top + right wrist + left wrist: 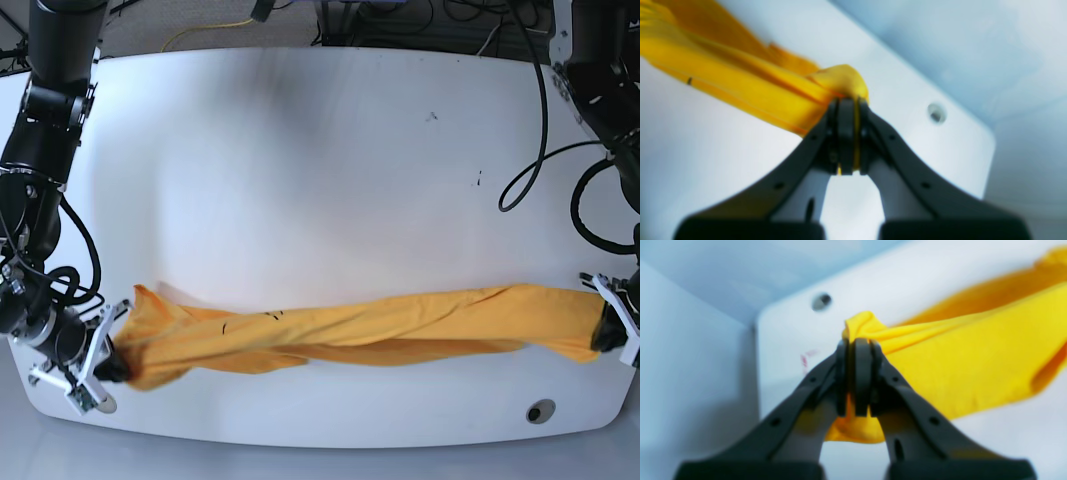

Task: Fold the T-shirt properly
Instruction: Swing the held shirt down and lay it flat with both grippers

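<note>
So you had the shirt (400, 322) stretched between both arms, running side to side near the edge of the counter (300, 180) that's at the bottom of the base view. Your left jaws (858, 376) were clamped on one end of it, and your right jaws (848, 136) were pinched on the other, with fabric poking out past the tips in both wrist views. As for progress, you'd got it into a long, narrow band with some layers overlapping, but I'd call that still spreading it out in the air, with no fold begun. It wasn't opened out yet: the lower layer stuck out unevenly under the top one, and the end by your right jaws looked bunched up. What you had left, I reckon, was laying the shirt down opened out flat, letting go, then doing all the folding for a compact bundle. Couldn't tell where the sleeves or collar were, tbh.
</note>
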Available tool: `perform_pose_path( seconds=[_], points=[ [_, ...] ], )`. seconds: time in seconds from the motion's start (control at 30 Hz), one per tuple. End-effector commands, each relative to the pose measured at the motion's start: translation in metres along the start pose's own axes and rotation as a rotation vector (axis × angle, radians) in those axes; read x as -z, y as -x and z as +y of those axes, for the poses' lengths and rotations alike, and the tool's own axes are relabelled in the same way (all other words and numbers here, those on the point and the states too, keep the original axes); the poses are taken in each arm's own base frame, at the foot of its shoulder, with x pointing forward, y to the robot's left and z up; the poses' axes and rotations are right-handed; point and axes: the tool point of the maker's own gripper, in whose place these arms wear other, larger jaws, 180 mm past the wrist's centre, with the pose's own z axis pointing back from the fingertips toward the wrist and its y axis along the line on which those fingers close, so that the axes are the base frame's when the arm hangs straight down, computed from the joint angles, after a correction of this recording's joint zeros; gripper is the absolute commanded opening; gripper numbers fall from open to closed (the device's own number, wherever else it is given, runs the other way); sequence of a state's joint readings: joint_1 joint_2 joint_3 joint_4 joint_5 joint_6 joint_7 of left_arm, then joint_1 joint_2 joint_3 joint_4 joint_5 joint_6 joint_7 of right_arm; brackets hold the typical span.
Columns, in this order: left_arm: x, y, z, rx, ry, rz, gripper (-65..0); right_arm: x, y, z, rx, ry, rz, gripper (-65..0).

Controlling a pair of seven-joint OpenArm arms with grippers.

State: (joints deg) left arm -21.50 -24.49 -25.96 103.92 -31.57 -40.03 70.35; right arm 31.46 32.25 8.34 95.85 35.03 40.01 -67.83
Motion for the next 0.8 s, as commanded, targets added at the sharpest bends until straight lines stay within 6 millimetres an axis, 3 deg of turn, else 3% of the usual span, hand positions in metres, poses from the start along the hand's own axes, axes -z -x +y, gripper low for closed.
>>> perform_pose_path(
  seconds=[0.0,0.23,0.33,0.6,0.77],
  points=[
    [-0.013,0.007,-0.006,0.029,-0.002,-0.01,-65.0,-0.011,0.005,0.003,0.0,0.019,-0.024,-65.0],
    [-0.03,0.075,-0.038,-0.042,0.084,0.108,-65.0,-0.017,0.064,0.047,0.055,-0.027,0.058,-65.0],
    [-0.044,0.106,-0.042,-0.091,0.092,0.166,-65.0,-0.024,0.088,0.069,0.094,-0.044,0.085,-65.0],
    [-0.073,0.166,-0.054,-0.134,0.101,0.327,-65.0,-0.041,0.141,0.11,0.171,-0.108,0.18,-65.0],
    [-0.091,0.194,-0.057,-0.156,0.096,0.406,-65.0,-0.056,0.166,0.137,0.269,-0.188,0.199,-65.0]
  ],
)
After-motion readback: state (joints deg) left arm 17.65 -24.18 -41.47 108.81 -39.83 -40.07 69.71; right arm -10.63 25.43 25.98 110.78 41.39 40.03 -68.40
